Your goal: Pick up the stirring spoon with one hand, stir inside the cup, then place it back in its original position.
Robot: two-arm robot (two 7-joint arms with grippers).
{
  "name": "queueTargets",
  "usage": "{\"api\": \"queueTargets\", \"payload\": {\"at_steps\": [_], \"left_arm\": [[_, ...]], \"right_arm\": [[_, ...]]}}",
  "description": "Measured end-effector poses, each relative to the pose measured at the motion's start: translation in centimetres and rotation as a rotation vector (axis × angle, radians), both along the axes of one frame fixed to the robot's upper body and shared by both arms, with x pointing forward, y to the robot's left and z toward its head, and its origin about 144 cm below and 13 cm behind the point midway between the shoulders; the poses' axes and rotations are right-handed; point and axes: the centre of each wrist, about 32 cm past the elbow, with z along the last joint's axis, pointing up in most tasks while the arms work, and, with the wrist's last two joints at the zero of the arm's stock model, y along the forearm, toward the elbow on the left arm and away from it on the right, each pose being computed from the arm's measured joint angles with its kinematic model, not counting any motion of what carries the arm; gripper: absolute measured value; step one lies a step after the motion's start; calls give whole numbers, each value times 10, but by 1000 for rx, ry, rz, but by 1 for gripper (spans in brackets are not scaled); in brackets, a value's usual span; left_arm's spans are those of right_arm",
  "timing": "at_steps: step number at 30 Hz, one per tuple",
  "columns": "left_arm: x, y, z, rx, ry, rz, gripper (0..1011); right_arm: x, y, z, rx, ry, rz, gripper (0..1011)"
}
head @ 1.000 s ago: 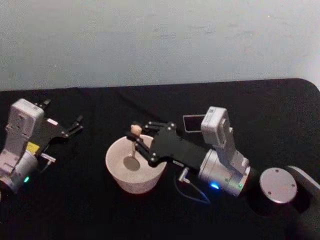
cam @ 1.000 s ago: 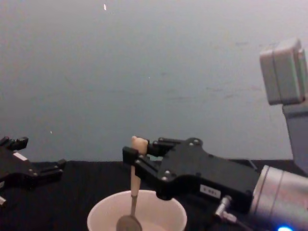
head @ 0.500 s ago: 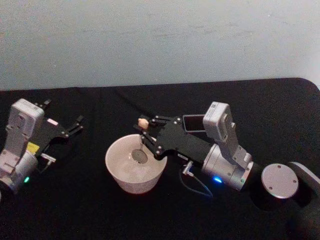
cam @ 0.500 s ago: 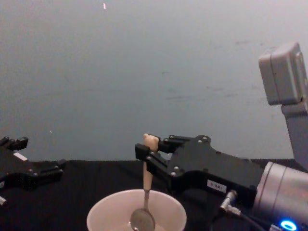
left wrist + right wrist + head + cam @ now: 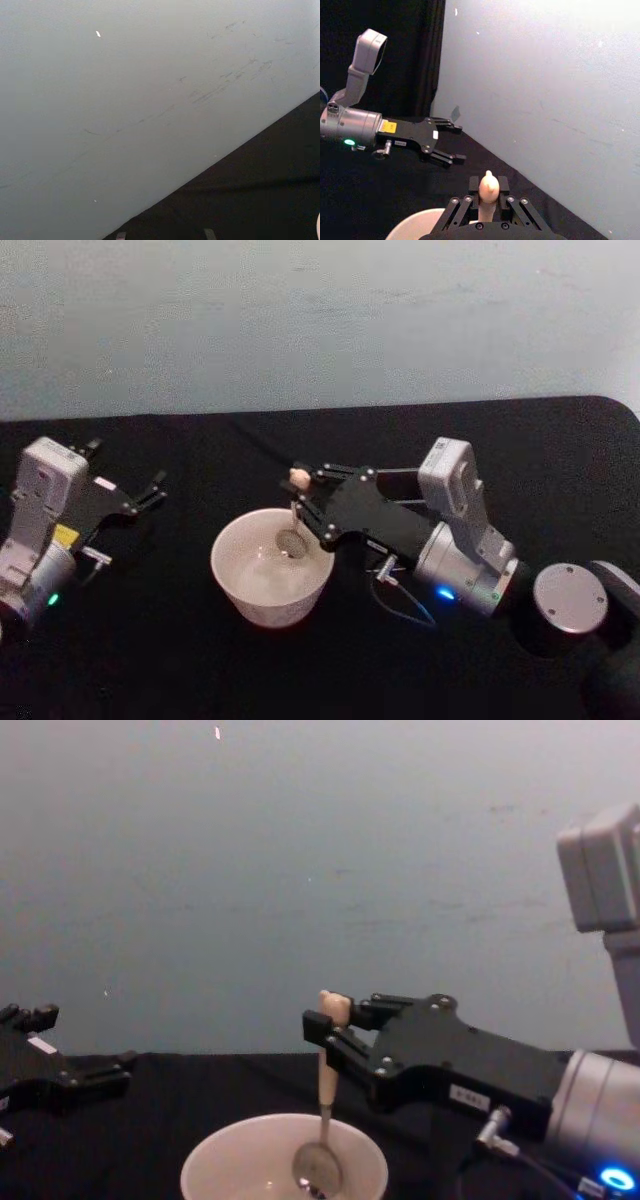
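Stirring spoon (image 5: 325, 1105): hangs near upright in the lower centre of the chest view, bear head at top, shiny bowl down inside the cup (image 5: 262, 602).

Right gripper (image 5: 305, 502): fingers closed on the beige handle just under the bear head. The right wrist view confirms the head poking up between the two pads.

Change over the last second: in the head view the spoon bowl has travelled from the cup's left-centre to its upper right, and now sits near that rim. In the chest view gripper and spoon have slid together from left of the cup's middle to right of it.

Reading: a stirring sweep is under way, with the grip holding. Putting the spoon back is not yet done.

Left gripper (image 5: 152, 493): parked at the left edge of the head view, fingers spread, holding nothing.
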Motion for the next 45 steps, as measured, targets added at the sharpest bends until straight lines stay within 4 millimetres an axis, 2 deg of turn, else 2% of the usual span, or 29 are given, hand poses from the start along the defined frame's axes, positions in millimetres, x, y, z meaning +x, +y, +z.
{"api": "queueTargets", "payload": {"at_steps": [12, 24, 32, 36, 45], "left_arm": [[0, 0, 0, 0, 0, 0, 1001], [0, 0, 0, 0, 0, 0, 1001], [0, 0, 0, 0, 0, 0, 1001], [0, 0, 0, 0, 0, 0, 1001], [0, 0, 0, 0, 0, 0, 1001]], "right_arm": [[-15, -14, 1, 2, 22, 23, 215], [-32, -2, -1, 17, 60, 115, 215], [-22, 14, -1, 28, 51, 108, 215], [-11, 21, 0, 29, 35, 70, 215], [1, 16, -1, 23, 27, 0, 215]]}}
